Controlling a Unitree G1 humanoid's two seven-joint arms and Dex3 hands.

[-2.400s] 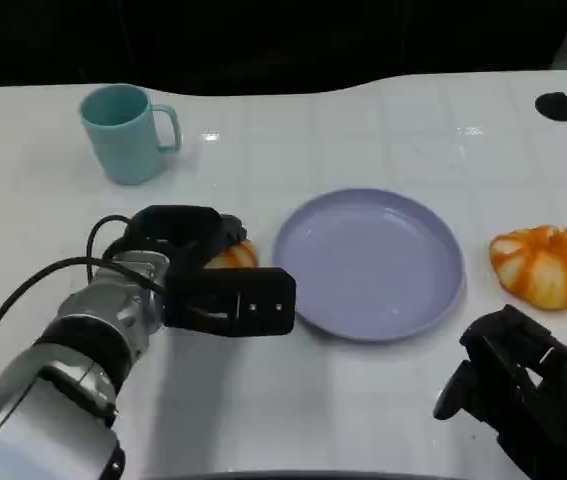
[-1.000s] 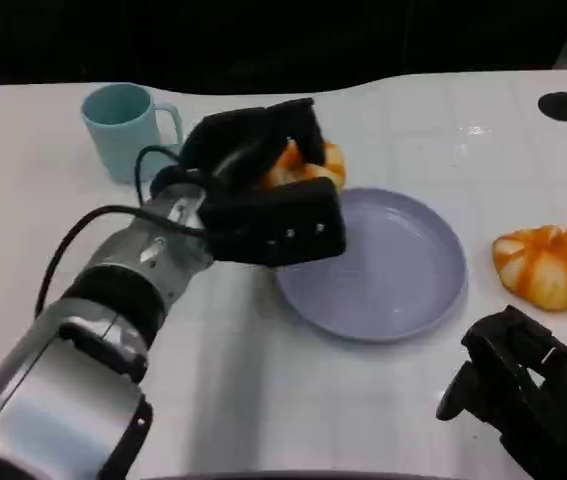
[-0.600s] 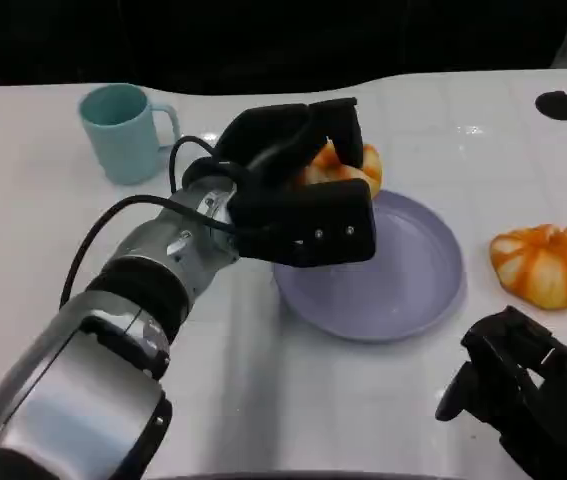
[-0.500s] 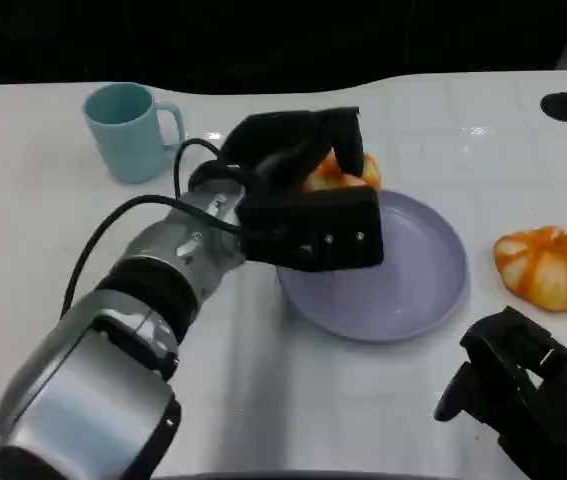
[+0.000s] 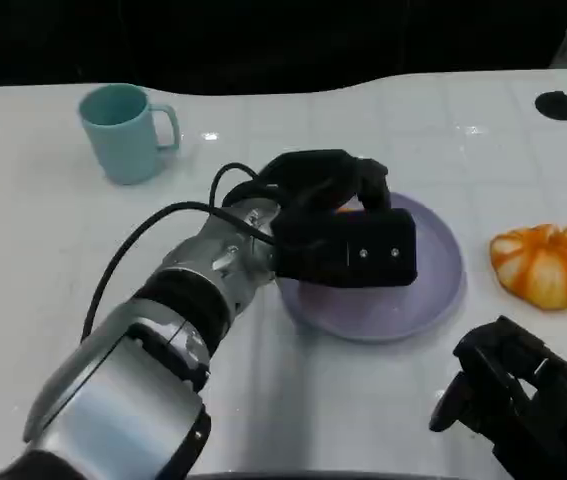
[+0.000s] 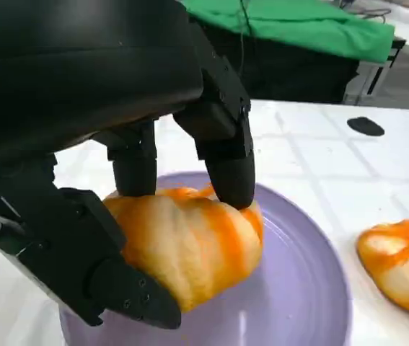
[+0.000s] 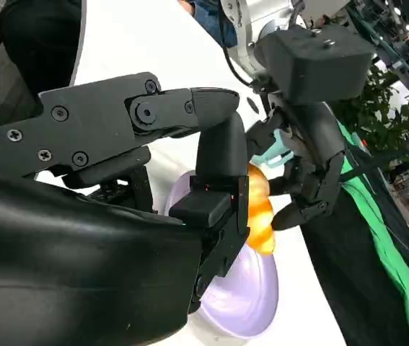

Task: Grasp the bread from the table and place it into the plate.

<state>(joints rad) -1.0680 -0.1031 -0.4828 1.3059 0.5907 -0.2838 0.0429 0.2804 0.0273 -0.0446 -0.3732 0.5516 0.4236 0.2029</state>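
The bread (image 6: 190, 245), an orange-striped roll, is held in my left hand (image 5: 338, 225) low over the purple plate (image 5: 433, 280), near its far left part. In the left wrist view black fingers (image 6: 226, 158) press on its top and side above the plate (image 6: 298, 303). Whether it touches the plate I cannot tell. In the head view just a sliver of the bread (image 5: 348, 207) peeks past the hand. The right wrist view shows the bread (image 7: 260, 209) in the left hand (image 7: 312, 166) over the plate (image 7: 240, 295). My right hand (image 5: 523, 410) rests empty at the near right edge.
A second orange-striped roll (image 5: 545, 263) lies on the table right of the plate. A teal cup (image 5: 123, 130) stands at the far left. A black hole (image 5: 557, 104) marks the far right of the white table.
My left hand has lifted the bread off the table, carried it right and lowered it over the plate. The right hand has stayed where it was.
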